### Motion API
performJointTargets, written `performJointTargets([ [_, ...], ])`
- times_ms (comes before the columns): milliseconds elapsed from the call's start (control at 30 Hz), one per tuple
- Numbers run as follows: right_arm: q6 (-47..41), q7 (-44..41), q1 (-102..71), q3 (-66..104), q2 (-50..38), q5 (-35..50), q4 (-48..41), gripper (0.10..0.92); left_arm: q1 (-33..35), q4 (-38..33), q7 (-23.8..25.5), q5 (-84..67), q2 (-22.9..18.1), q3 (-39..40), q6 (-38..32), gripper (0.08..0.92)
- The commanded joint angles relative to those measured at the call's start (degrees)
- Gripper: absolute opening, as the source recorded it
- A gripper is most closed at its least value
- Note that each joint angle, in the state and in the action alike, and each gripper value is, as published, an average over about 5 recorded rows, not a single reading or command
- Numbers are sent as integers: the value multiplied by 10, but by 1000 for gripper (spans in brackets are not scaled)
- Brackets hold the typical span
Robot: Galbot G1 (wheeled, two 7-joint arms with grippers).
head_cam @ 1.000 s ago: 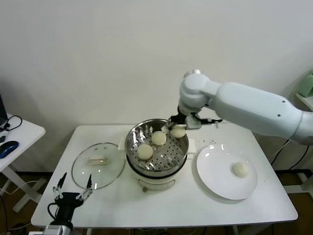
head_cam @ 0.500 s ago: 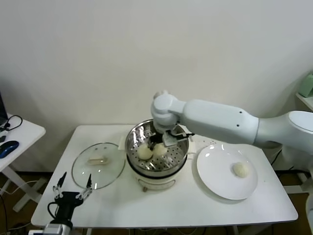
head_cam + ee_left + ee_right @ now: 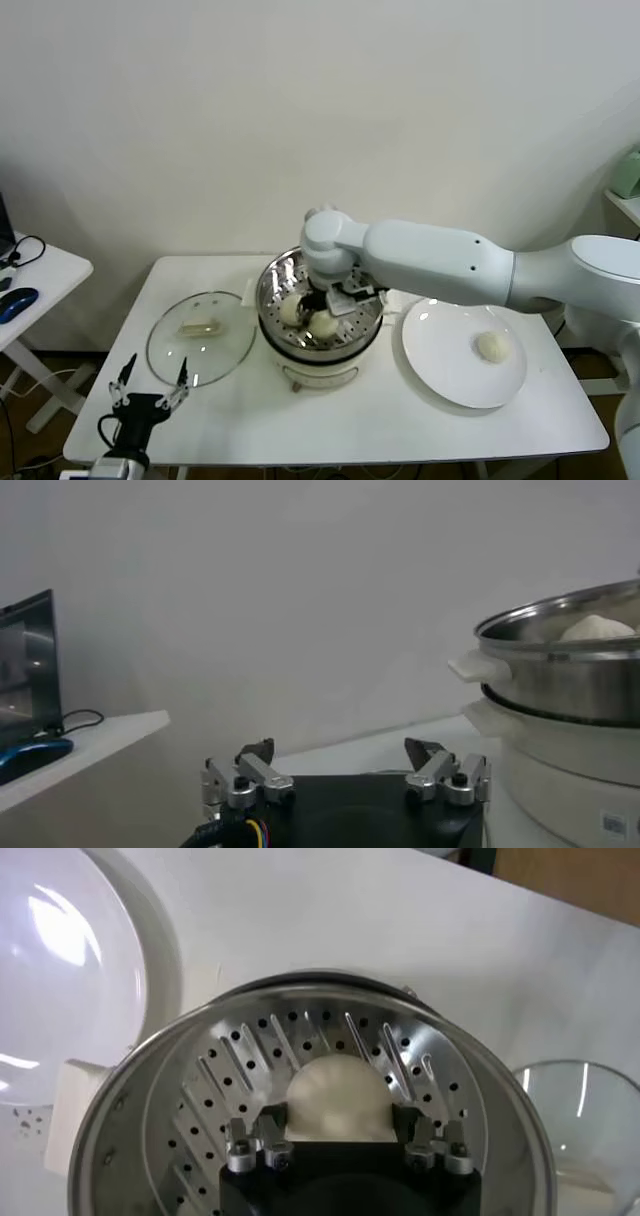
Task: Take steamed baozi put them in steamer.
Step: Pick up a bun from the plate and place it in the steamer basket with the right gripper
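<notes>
The steel steamer (image 3: 272, 283) stands on its white pot base at the table's middle. My right gripper (image 3: 328, 308) reaches down into the basket and is shut on a cream-white baozi (image 3: 337, 1098), held just above the perforated bottom (image 3: 230, 1073). In the head view two baozi show in the basket, one at the left (image 3: 291, 310) and one under the gripper (image 3: 322, 324); my arm hides the rest of the basket. Another baozi (image 3: 491, 345) lies on the white plate (image 3: 440, 335). My left gripper (image 3: 150, 385) is parked open and empty by the table's front left corner.
The glass lid (image 3: 200, 340) lies flat on the table left of the steamer. The plate sits right of it. A side table with a mouse (image 3: 18, 303) stands at the far left. The steamer's side (image 3: 560, 670) shows in the left wrist view.
My right arm swung from the steamer's far right rim to over the basket and lowered, carrying the baozi down into it. The left arm has not moved.
</notes>
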Motion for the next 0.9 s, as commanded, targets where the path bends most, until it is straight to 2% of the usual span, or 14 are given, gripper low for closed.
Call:
performJointTargets([
  [33,3,-2,-4,-4,-5,6,9,679,0,2,0,0,-1,1,0,823],
  [733,19,1,-12,-5,-19,6,12,679,-12,8,-1,-12,1,-5,7,823],
  [833,23,3,-13,-4,-19,10,5,709,-12,8,-1,-20,0,-5,9,823],
  [900,25,2,-12,-4,-19,15,2,756,-13,4,-1,-34,0,-3,12,823],
])
